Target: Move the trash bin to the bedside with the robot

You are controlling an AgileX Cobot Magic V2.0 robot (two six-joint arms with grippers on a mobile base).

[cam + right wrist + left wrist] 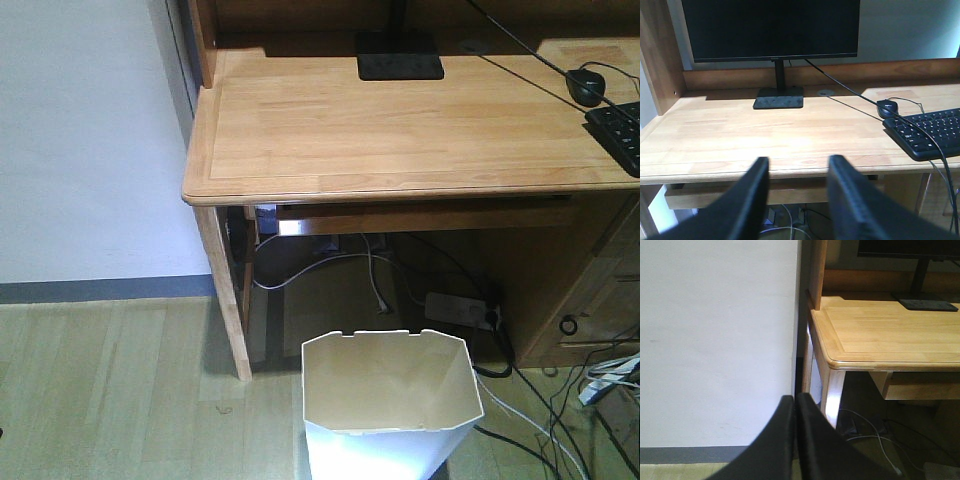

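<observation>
floor (100,380), perhaps laminate, bears trash bin (372,452)

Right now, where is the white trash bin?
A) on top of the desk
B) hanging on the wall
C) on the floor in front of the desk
C: the trash bin stands on the floor, just in front of the wooden desk.

I saw the trash bin (385,385) as smooth white plastic, faintly glossy; the worktop (400,130) was pale satin-varnished wood; the floor (100,390) looked like matt wood-grain planks; the left pincer (795,399) and right pincer (799,162) seemed matt black.
</observation>
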